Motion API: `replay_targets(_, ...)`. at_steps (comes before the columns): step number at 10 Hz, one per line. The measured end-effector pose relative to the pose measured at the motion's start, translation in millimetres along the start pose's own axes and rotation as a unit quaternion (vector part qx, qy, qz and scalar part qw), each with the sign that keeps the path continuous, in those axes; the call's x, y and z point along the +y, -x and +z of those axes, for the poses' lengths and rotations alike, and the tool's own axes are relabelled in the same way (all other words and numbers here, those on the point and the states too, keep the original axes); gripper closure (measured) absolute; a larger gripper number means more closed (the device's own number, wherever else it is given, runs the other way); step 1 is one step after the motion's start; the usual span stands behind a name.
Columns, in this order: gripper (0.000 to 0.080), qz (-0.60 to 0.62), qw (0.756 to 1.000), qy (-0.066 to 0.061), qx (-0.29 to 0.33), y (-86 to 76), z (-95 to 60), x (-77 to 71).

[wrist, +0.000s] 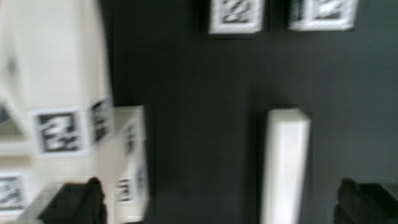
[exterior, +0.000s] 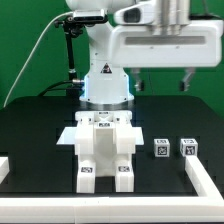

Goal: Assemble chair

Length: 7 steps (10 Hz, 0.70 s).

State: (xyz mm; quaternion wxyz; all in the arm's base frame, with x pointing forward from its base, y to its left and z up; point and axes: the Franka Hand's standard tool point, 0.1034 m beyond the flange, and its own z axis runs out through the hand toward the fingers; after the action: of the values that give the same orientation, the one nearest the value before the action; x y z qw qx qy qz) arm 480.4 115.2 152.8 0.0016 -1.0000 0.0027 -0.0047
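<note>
Chair (exterior: 104, 150) looks white, blocky, bearing square tags (exterior: 87, 181).

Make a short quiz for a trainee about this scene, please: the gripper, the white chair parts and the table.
1. True or false: the gripper holds a chair part.
2. How many small tagged blocks lie on the exterior view's right of the assembled chair piece? A: one. B: two. C: four.
3. What colour is the table surface?

Key: 1 false, the jaws stand open and empty. 2 B. 3 black.
</note>
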Motion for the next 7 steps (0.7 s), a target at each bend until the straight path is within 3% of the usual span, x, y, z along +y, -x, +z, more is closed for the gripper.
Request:
replay_targets(2,0.0150,-0.017,1.000,-0.003,0.011,13.3,14.1,-19.5)
replay_targets(6,0.0150,-0.016,1.000,-0.003,0.011,12.6,14.6,-17.8)
replay_targets(7,0.0150,-0.007,1.000,-0.005,0.028,17.1,24.9,-25.4)
